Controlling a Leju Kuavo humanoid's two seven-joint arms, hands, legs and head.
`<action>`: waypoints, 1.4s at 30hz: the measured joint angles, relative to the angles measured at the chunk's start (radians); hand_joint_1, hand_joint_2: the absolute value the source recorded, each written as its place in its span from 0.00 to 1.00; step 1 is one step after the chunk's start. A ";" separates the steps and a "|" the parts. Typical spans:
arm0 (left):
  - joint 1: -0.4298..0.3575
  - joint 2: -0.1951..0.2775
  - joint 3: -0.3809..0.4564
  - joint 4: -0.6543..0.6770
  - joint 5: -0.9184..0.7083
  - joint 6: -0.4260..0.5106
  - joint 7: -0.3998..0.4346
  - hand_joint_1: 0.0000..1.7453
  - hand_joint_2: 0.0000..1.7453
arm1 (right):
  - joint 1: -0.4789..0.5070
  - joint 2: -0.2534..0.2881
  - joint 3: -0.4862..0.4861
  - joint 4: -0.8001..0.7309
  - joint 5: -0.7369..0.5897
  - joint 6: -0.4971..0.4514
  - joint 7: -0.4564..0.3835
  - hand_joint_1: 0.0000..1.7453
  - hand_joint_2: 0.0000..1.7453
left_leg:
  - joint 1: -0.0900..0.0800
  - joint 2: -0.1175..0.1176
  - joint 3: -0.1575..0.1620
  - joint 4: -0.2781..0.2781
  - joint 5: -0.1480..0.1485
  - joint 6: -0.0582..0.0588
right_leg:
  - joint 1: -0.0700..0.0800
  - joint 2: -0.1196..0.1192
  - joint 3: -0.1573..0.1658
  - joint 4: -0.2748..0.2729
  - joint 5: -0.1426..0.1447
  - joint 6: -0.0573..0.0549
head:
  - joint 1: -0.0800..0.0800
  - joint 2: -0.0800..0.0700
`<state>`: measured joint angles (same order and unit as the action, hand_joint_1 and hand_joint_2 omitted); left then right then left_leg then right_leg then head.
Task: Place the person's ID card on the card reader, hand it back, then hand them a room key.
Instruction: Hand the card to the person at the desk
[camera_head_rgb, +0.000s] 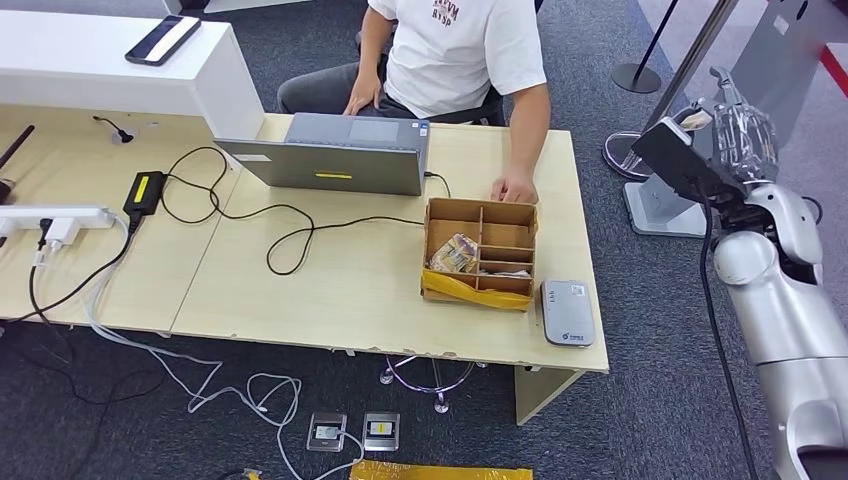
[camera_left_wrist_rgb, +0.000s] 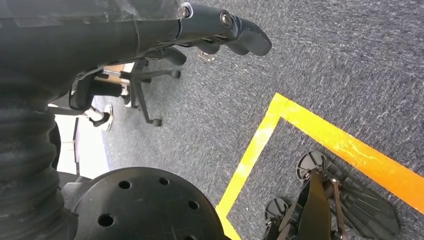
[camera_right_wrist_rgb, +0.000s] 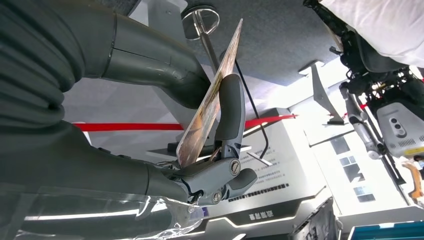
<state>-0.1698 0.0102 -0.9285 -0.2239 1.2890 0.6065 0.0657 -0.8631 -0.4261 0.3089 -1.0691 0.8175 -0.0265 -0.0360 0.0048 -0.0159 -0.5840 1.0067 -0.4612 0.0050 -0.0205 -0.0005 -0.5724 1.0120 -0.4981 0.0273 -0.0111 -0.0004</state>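
Your R hand (camera_right_wrist_rgb: 210, 150) is pinching the card (camera_right_wrist_rgb: 210, 100) off the desk (camera_head_rgb: 330, 290); L hand (camera_left_wrist_rgb: 220, 30) is hanging w/ fingers open, holding nothing.

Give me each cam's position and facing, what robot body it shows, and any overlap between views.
Head view: high on the body, looking down at the desk, card reader and seated person; right arm raised at the right.
Left wrist view: behind the left hand, facing carpet and yellow floor tape.
Right wrist view: behind the right hand, which pinches a card.
Shared: right hand and person in head and right wrist views.
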 joint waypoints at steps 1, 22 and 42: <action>0.000 0.000 0.000 0.000 0.000 0.000 0.000 0.00 1.00 | -0.002 0.000 0.000 0.002 0.000 0.000 0.000 1.00 1.00 | 0.000 0.000 0.000 0.000 0.000 0.000 | 0.000 0.000 0.000 0.000 0.000 0.000 | 0.000 0.000; -0.002 0.004 0.000 0.000 0.000 -0.005 -0.005 0.00 1.00 | -0.136 0.044 0.046 0.169 0.025 -0.028 -0.061 1.00 1.00 | 0.000 -0.001 -0.001 0.000 0.000 0.000 | 0.000 -0.001 0.000 0.000 0.000 0.000 | 0.000 0.000; -0.004 0.037 -0.001 0.000 -0.011 -0.050 0.023 0.00 1.00 | -0.289 0.234 0.169 0.587 0.123 -0.022 -0.042 1.00 1.00 | 0.002 -0.003 -0.002 0.000 0.001 -0.001 | 0.002 -0.003 0.000 0.000 0.000 0.000 | 0.000 0.000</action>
<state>-0.1741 0.0471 -0.9293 -0.2239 1.2782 0.5568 0.0888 -1.1526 -0.1917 0.4781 -0.4821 0.9400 -0.0481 -0.0779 0.0064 -0.0187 -0.5860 1.0067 -0.4599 0.0044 -0.0188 -0.0038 -0.5727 1.0121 -0.4980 0.0271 -0.0109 -0.0002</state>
